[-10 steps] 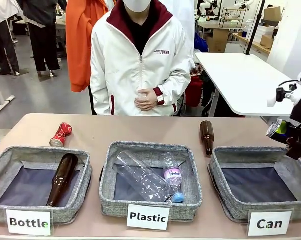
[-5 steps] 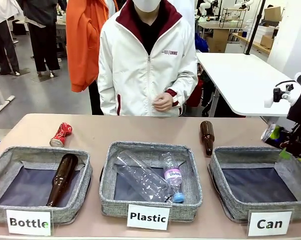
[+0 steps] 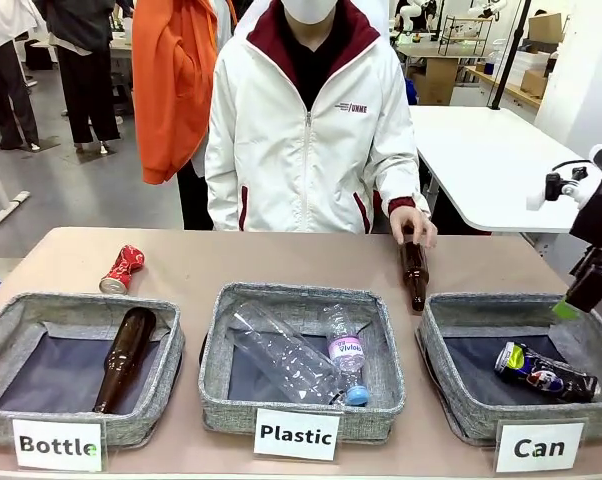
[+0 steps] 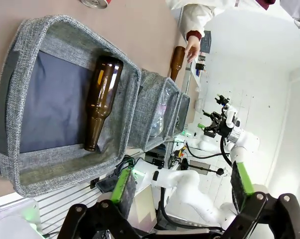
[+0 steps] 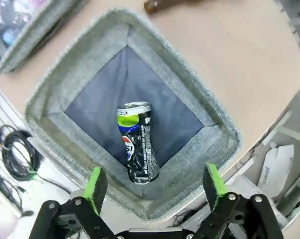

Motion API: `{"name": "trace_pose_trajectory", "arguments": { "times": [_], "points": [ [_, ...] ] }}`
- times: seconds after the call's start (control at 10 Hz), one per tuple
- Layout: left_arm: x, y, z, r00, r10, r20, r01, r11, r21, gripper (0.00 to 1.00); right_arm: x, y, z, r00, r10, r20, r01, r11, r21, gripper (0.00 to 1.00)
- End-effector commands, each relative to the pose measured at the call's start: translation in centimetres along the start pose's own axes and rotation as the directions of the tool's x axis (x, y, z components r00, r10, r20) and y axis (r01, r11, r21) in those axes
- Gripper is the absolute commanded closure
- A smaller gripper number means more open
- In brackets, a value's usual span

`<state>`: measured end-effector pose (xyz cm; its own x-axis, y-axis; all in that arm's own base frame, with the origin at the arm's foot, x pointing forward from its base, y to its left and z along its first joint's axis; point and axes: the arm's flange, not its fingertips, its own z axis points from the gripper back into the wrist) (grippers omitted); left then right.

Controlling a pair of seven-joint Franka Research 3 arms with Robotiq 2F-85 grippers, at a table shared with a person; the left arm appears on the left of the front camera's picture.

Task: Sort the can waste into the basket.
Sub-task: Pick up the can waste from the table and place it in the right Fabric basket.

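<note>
A dark blue-black can (image 3: 546, 372) lies on its side inside the "Can" basket (image 3: 449, 395). Above the basket's far right corner hangs my right gripper (image 3: 579, 297), open and holding nothing. In the right wrist view the can (image 5: 137, 142) lies on the dark bottom of the basket (image 5: 202, 97), between and below the spread fingers of that gripper (image 5: 153, 173). The crushed red can (image 3: 122, 268) rests on the table behind the "Bottle" basket. My left gripper (image 4: 182, 181) is open and holds nothing, near the "Bottle" basket's (image 4: 20, 59) end.
A person's hand (image 3: 413, 228) rests on a brown bottle (image 3: 414, 275) lying between the middle and right baskets. The "Bottle" basket (image 3: 166, 335) holds a brown bottle (image 3: 124, 355). The "Plastic" basket (image 3: 216, 385) holds clear bottles (image 3: 291, 355).
My right gripper opened and the dark can dropped out of it into the "Can" basket. The person stepped to the right and laid a hand on the brown bottle.
</note>
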<state>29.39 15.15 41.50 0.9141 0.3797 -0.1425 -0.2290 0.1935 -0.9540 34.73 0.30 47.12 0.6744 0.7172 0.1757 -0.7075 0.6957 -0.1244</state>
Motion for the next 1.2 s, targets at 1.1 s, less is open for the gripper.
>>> {"name": "trace_pose_trajectory", "arguments": {
  "times": [1.1],
  "points": [
    [-0.3, 0.0, 0.1, 1.000, 0.010, -0.010, -0.010, 1.000, 0.000, 0.00, -14.9, -5.4, -5.2, 0.653, -0.676, 0.343, 0.059, 0.496, 0.866, 0.00]
  ]
}}
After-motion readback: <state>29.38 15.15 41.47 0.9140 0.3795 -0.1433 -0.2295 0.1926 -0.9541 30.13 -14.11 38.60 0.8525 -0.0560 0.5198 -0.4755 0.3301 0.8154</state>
